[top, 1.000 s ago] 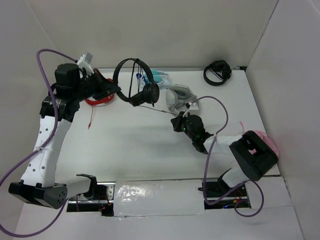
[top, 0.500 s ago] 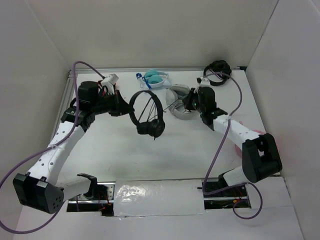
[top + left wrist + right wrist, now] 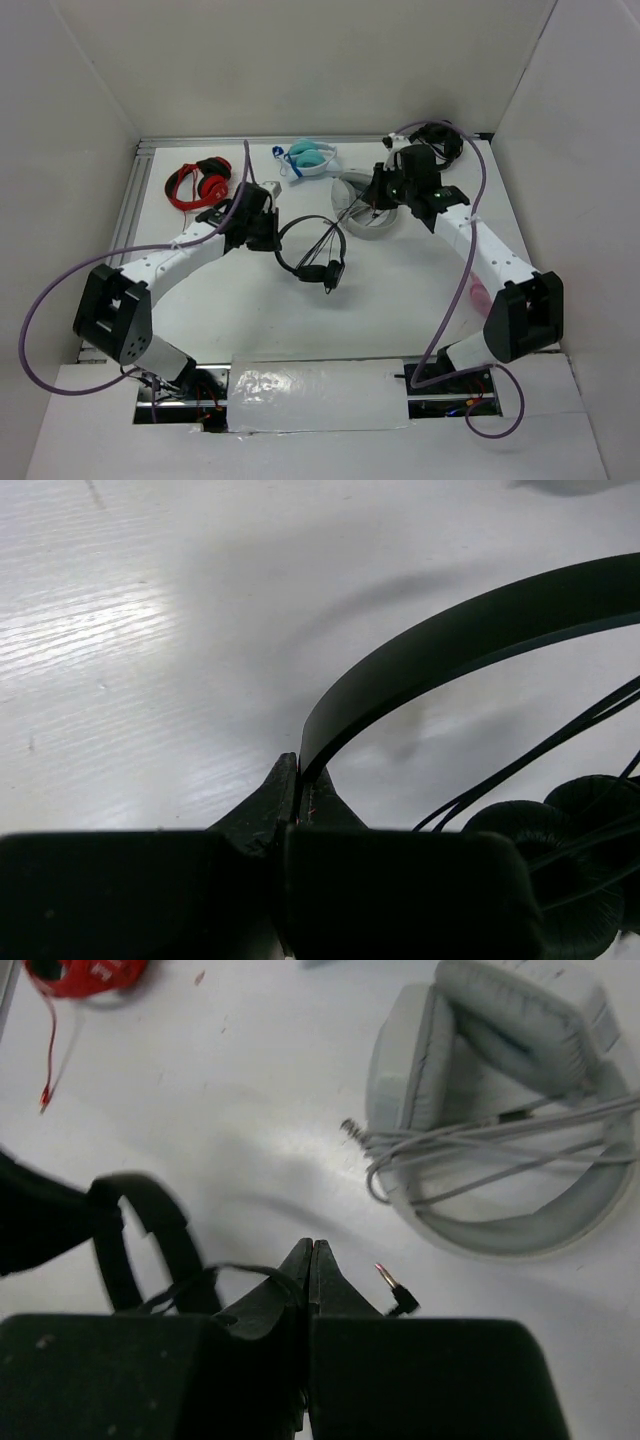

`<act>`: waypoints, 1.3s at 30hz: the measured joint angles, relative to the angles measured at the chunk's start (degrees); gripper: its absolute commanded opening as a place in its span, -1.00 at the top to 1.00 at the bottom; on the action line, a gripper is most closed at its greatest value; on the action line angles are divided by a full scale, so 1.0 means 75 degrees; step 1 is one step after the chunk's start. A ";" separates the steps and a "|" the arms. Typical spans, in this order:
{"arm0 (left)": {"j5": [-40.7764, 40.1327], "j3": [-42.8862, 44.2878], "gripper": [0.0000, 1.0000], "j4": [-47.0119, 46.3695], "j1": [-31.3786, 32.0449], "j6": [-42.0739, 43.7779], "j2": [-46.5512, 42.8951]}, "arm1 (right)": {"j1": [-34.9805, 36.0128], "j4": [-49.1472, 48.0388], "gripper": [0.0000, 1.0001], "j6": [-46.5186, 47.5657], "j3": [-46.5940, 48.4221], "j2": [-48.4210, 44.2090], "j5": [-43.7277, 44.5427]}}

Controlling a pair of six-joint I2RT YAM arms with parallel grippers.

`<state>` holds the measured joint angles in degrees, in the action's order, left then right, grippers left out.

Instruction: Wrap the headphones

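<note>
Near the middle of the white bench [image 3: 230,300], seen from above, slim all-black on-ear headphones [image 3: 320,272] with a thin arched headband hang just over the surface. A second ago they were held higher, toward 11 o'clock. The left claw [image 3: 272,232] has since carried them in, and it is clamped on the flat headband at their 9 o'clock side. The left wrist view shows the band pinched between the closed tips.

The right claw [image 3: 372,200] has moved a short way farther out to 1 o'clock. It is shut, seemingly on the thin black cable [image 3: 335,225], whose strands run taut across the headband arch toward it. In the right wrist view the cable's metal plug [image 3: 397,1295] juts out just beside the tips.

With the headband steadied and the cable drawn out, winding looks under way, with little loose cable left.

A pale grey padded headset [image 3: 365,215] lies directly beneath the right claw and could snag the cable. Red-and-black headphones [image 3: 200,183] sit at 10 o'clock. Teal headphones [image 3: 308,155] sit at 12. A bulky bundled black headset [image 3: 445,140] occupies the far corner at 1 o'clock.
</note>
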<state>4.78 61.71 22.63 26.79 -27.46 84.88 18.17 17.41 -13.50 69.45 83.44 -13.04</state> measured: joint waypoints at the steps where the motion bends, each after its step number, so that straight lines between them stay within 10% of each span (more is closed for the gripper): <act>1: -0.0230 0.0064 1.00 0.0064 0.0064 -0.0038 0.0152 | 0.0009 0.0227 1.00 0.0055 0.0023 -0.0067 -0.0181; 18: -0.1900 0.2378 1.00 0.2098 0.0315 -0.2221 0.1259 | 0.1941 0.1431 0.83 0.0629 0.0705 0.0554 -0.4185; 39: -0.0627 0.2221 1.00 0.2474 -0.0487 -0.3550 0.0597 | 0.4619 0.0909 0.17 -0.0568 0.0580 0.0912 0.1058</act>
<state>0.08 78.37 41.19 23.14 -54.08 89.36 52.82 24.23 -17.76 73.80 90.28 -5.10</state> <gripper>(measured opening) 0.042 0.358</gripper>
